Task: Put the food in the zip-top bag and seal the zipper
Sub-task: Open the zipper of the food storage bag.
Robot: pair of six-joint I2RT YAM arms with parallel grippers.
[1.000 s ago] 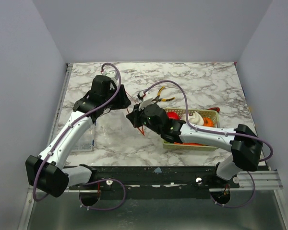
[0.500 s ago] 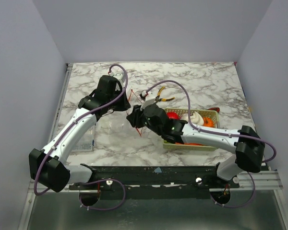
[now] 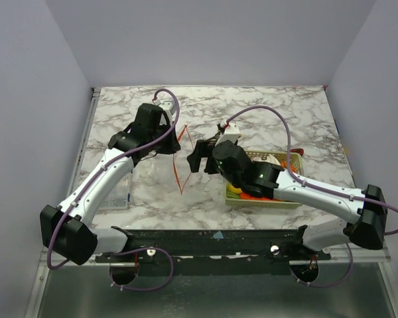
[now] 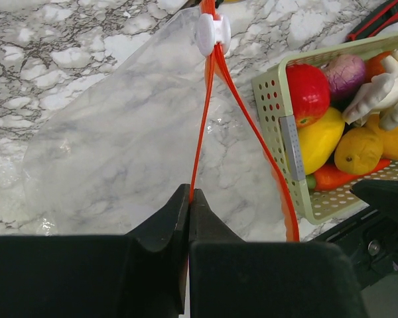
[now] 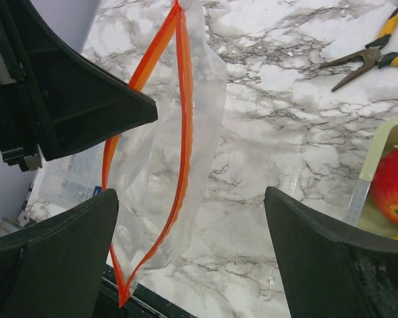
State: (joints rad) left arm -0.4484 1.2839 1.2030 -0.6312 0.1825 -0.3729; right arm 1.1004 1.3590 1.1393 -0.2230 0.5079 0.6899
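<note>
The clear zip-top bag (image 4: 119,146) hangs over the marble table with its mouth gaping. Its red-orange zipper (image 4: 205,112) splits into two strips below a white slider (image 4: 213,31). My left gripper (image 4: 189,193) is shut on one zipper strip; from above it sits at the bag's upper edge (image 3: 172,147). My right gripper (image 5: 191,193) is open just right of the bag, holding nothing, with the zipper (image 5: 184,99) in front of its left finger. The food lies in the green basket (image 4: 278,112): a red apple (image 4: 306,91), a yellow mango (image 4: 322,139) and a purple piece (image 4: 345,69).
Yellow-handled pliers (image 5: 371,56) lie on the table behind the basket (image 3: 262,199). White garlic-like bulbs (image 4: 385,93) sit among the food. A flat clear packet (image 3: 116,195) lies at the table's left, near the front edge.
The right gripper let go of the bag, opened wide and pulled back to the right. The left gripper closed on the zipper strip. The bag's mouth now hangs open.
</note>
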